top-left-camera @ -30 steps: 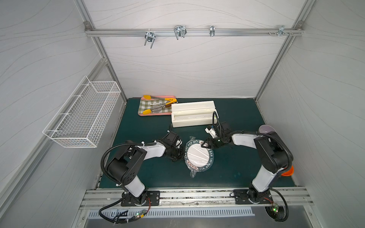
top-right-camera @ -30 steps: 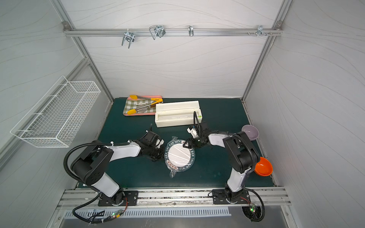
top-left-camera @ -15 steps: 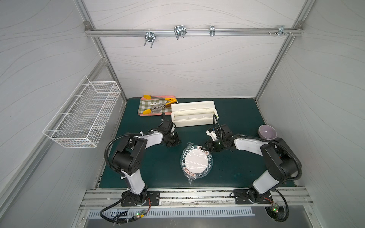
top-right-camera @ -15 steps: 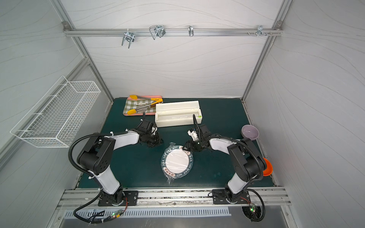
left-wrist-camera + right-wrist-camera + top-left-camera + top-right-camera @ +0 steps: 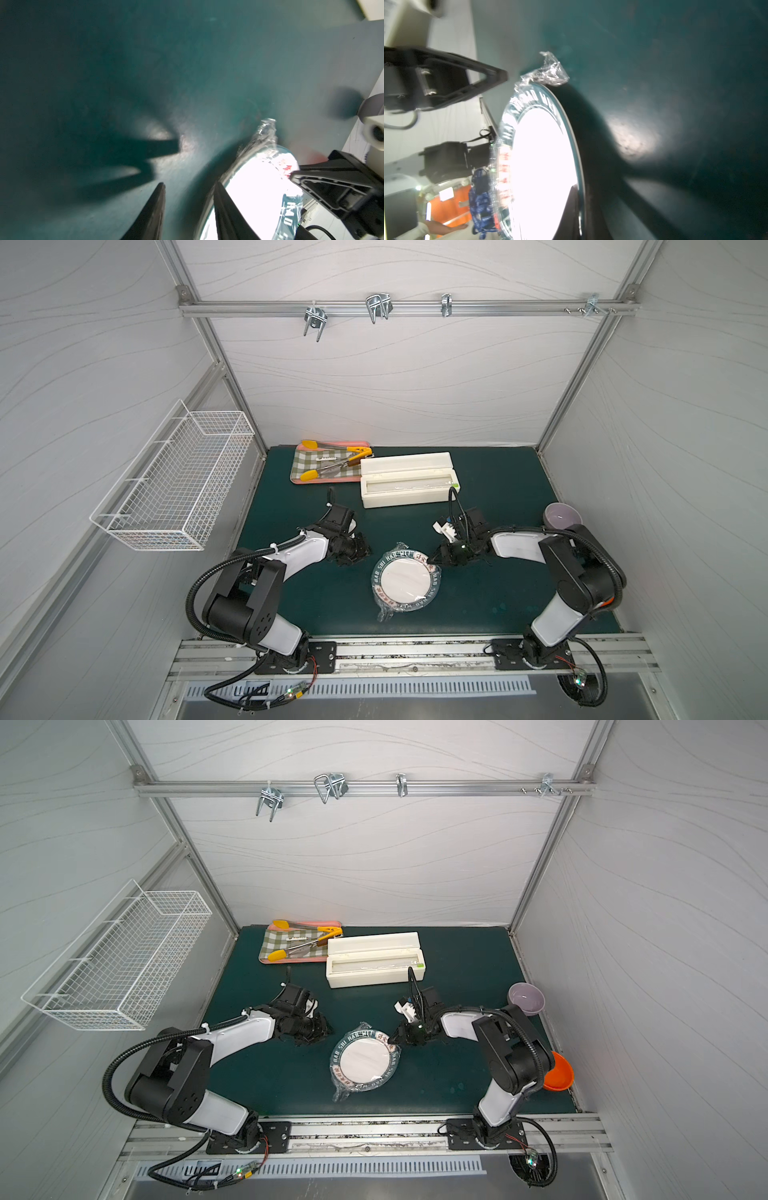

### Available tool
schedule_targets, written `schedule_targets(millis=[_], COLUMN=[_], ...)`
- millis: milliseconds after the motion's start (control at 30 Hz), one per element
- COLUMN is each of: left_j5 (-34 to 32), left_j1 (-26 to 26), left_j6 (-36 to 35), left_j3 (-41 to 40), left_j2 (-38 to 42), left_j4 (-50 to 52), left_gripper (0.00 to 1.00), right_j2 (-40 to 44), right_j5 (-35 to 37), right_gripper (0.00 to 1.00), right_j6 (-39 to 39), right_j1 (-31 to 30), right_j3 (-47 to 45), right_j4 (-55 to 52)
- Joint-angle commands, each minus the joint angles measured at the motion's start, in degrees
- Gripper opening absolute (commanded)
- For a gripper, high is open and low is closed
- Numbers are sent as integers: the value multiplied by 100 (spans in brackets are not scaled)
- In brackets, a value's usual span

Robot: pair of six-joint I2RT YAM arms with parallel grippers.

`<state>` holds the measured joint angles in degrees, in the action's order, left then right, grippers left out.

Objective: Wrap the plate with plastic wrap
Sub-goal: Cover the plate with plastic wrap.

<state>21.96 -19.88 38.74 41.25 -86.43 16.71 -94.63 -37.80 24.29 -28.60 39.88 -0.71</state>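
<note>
- Shifted plate (image 5: 406, 585) slightly toward front since a second ago; now lies midway on tabletop (image 5: 498, 497).
- Draped with crinkly wrap (image 5: 384, 614), loose tails bunched past near and far rim.
- Clamped right jaws on plate's far right rim, already closed a second ago.
- Holds left jaws apart, empty, just beside plate's far left rim.

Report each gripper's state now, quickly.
Left gripper: open, holding nothing.
Right gripper: shut at the plate rim; whether it pinches the plastic wrap cannot be told.
</note>
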Motion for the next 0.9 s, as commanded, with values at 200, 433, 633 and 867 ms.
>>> schedule_targets(millis=[200,433,633,867], left_j5=[258,405,501,730], left_j1=[-7,-7,-16,-144], left_j6=[296,422,396,363], left_j3=[-93,-146,-304,-526], left_j2=[445,432,610,1059], left_j4=[-424,-538,-372,-80], left_gripper=[41,43,52,60], right_j2=[1357,926,1933,1560], right_j5=[3001,3658,3306,2314], right_gripper=[5,23,61,70], right_j6=[1913,2651,1703,-2172], right_j1=[-628,-918,-807,-754], right_j3=[-1382,-1687,-1660,121], right_j4=[1959,3015,1046,-796])
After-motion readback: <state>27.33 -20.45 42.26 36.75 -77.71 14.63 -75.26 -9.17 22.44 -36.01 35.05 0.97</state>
